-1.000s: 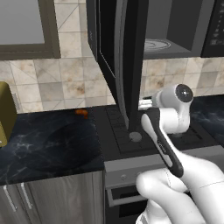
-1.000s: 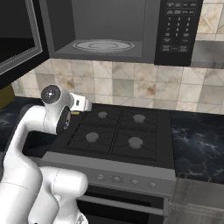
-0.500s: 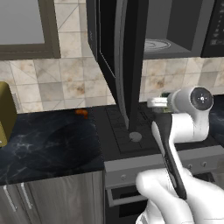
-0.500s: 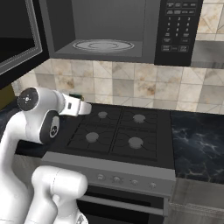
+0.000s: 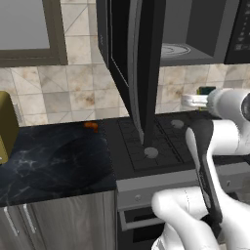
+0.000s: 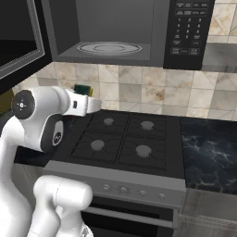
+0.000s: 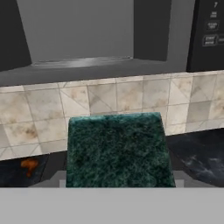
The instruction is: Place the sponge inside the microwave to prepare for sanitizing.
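Kitchen, tiled backsplash (image 6: 139,90) behind a black gas stove (image 6: 122,143); dark marble surface (image 5: 53,161) to the stove's left, another stretch to its right. Microwave (image 6: 125,32) mounted above the stove, door (image 5: 134,68) swung wide open toward the left, grey cavity exposed, round glass turntable (image 6: 109,47) bare, button panel (image 6: 187,30) at right.

Arm raised over the stove's front middle area. Tool (image 6: 90,99) pointing toward the backsplash, below the level of the microwave floor. Sponge (image 7: 117,151) clamped in the tool: hand view has its dark green top close up, between the fingertips; in the right base view a green sliver sits just above the white hand. Sponge outside the cavity, lower than its opening.

Small orange thing (image 5: 91,126) on the left surface near the wall. Olive-yellow object (image 5: 7,127) at far left edge, partly cut off.
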